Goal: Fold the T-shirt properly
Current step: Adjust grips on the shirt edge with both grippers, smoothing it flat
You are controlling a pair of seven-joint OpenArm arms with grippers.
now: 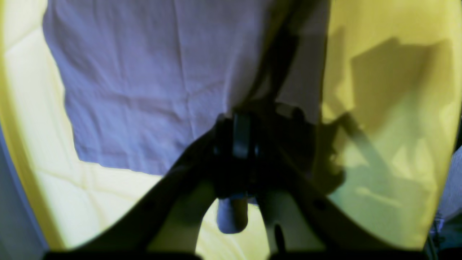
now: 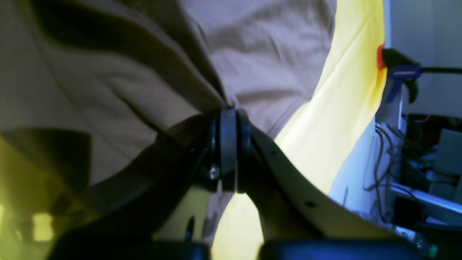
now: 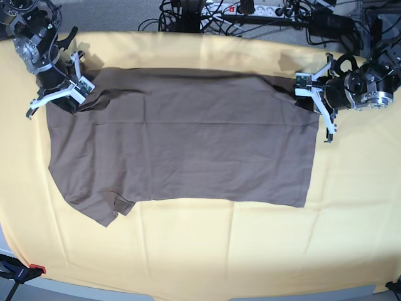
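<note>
1. The T-shirt point(image 3: 182, 147) lies spread across the yellow cloth point(image 3: 250, 251) that covers the counter, its long side running left to right in the base view.
2. One short sleeve point(image 3: 103, 210) sticks out at the shirt's lower left corner in that view; the body is mostly flat, with light creases.
3. The right gripper point(image 3: 78, 88) sits at the shirt's upper left corner in the base view, and its jaws are pressed together on a pinch of the fabric.
4. In the right wrist view, the fabric point(image 2: 144, 72) bunches into folds that run straight into the closed tips of the right gripper point(image 2: 229, 110).
5. The left gripper point(image 3: 308, 88) is at the shirt's upper right corner in the base view, clamped on the edge there.
6. In the left wrist view, the shirt point(image 1: 144, 90) reaches up to the left gripper point(image 1: 241, 119), whose jaws are together on the cloth; the picture is blurred and dark around the tips.
7. A clamp point(image 3: 22, 271) grips the near left edge of the counter, and cables point(image 3: 207, 12) lie behind the far edge.
</note>
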